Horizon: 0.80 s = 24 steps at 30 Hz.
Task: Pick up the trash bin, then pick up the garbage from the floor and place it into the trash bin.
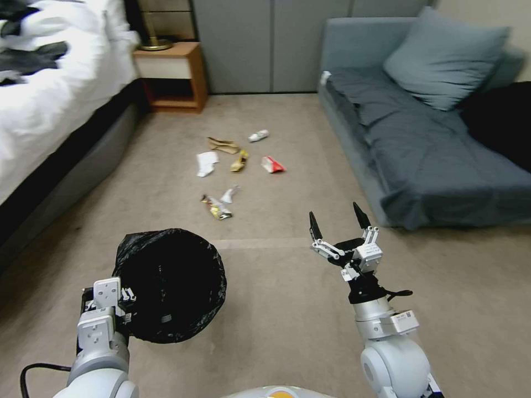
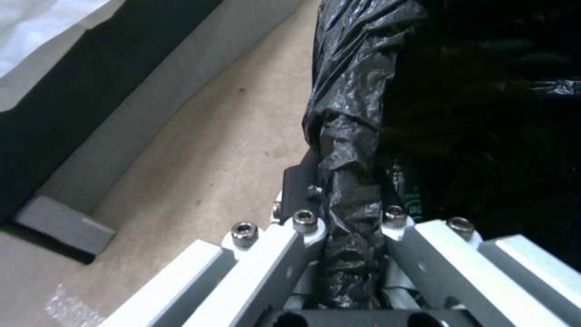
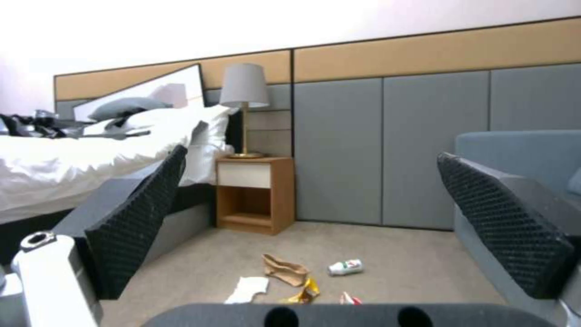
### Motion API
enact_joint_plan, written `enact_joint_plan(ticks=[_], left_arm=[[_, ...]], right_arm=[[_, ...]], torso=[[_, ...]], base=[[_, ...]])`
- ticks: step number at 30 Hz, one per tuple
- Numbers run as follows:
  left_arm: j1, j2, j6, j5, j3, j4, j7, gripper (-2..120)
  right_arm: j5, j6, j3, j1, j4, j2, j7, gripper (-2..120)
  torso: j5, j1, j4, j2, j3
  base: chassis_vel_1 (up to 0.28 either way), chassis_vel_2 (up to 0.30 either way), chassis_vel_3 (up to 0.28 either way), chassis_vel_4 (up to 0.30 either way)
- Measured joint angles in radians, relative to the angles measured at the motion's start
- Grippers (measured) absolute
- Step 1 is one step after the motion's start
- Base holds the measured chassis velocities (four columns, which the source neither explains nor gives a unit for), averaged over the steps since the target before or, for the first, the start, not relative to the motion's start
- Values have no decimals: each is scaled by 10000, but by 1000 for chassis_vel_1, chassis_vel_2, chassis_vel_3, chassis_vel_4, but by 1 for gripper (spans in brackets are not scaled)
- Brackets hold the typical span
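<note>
Black-lined trash bin (image 1: 168, 284) clamped at rim by left tool (image 2: 351, 227); right tool (image 1: 338, 216) spread wide, empty; garbage (image 1: 235, 163) ahead.

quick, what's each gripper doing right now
left gripper: shut on the trash bin, clamping its bag-lined rim.
right gripper: open, empty, above the floor.

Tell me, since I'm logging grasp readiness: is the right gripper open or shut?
Open. The right gripper hangs empty above the carpet, its black fingertips spread wide apart, with litter showing between them.
</note>
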Motion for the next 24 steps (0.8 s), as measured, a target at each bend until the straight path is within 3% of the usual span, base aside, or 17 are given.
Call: enact_joint_plan(ticks=[24], left_arm=[[-122, 60, -47, 3, -151, 56, 25, 1]], right_arm=[[30, -159, -89, 343, -317, 24, 34, 100]], torso=[[0, 0, -4, 0, 0]], base=[[0, 0, 0, 0]])
